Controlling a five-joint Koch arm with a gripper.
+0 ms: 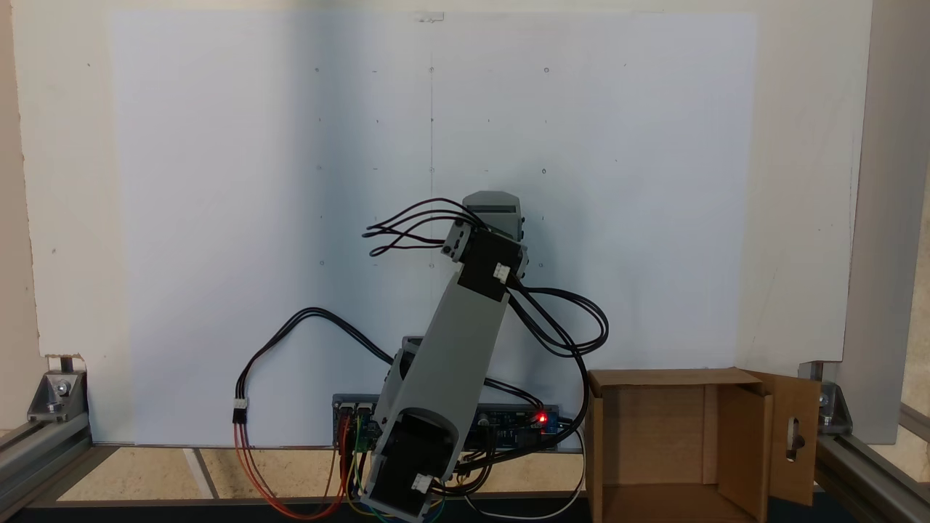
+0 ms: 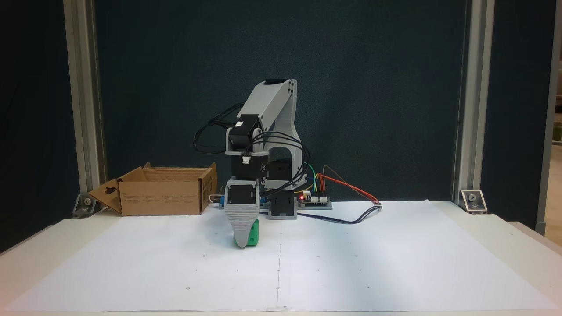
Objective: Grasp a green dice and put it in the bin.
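I am reaching down in front of my base, and my hand (image 2: 242, 239) is hanging with its tip at the white paper sheet (image 2: 351, 263) that is covering the table (image 2: 518, 237). The green dice (image 2: 253, 235) is sitting on that paper, right against the hand's grey front finger, which is hiding its left part in that fixed view. My two fingers are lining up one behind the other there, so I cannot tell how far my hand is open or whether it is gripping the dice. In a fixed view from above, my arm (image 1: 458, 327) is covering the dice. The bin (image 2: 162, 191) is standing well apart from the dice, to its left and further back in that front view, its flaps open, the slotted flap (image 2: 107, 193) sticking out leftward.
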